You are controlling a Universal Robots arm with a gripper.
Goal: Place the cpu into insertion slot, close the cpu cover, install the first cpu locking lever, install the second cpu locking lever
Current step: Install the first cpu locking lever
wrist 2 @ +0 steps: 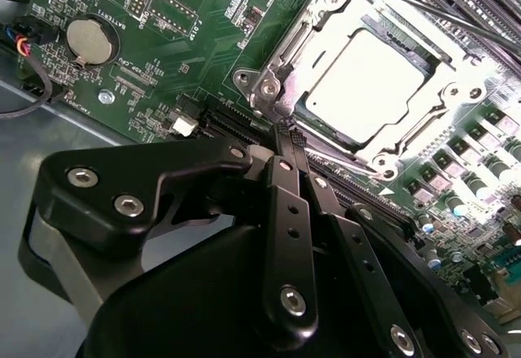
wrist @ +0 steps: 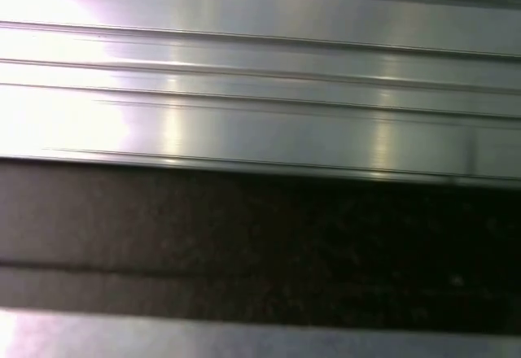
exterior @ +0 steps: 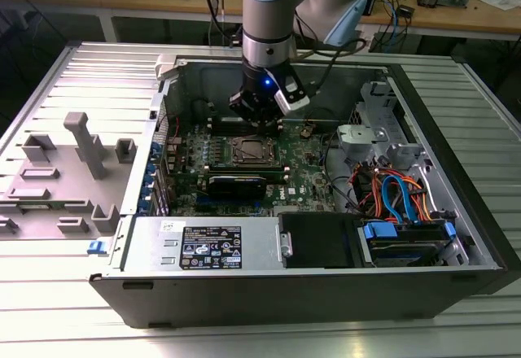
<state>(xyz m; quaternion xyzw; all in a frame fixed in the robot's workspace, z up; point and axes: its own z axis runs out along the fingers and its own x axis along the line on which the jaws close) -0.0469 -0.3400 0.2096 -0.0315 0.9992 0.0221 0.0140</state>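
Note:
The cpu (wrist 2: pixel 370 77) lies flat in the insertion slot (exterior: pixel 251 151), its silvery top showing through the window of the cpu cover (wrist 2: pixel 444 102), which is down over it. My gripper (wrist 2: pixel 286 136) is shut, its thin black fingertips together at the near corner of the socket frame, beside a thin metal lever rod (wrist 2: pixel 346 165) that runs along that edge. Whether the tips touch the rod I cannot tell. A second thin rod (wrist 2: pixel 456 21) runs along the far edge. In the exterior view my gripper (exterior: pixel 259 124) hangs just behind the socket.
The motherboard (exterior: pixel 305 167) sits in an open computer case (exterior: pixel 456 142) on a ribbed metal table (wrist: pixel 244 89). A black heatsink bar (exterior: pixel 236 184) lies in front of the socket. A power supply (exterior: pixel 203 246), drive cage cables (exterior: pixel 399 195) and a grey fixture tray (exterior: pixel 73 171) surround it.

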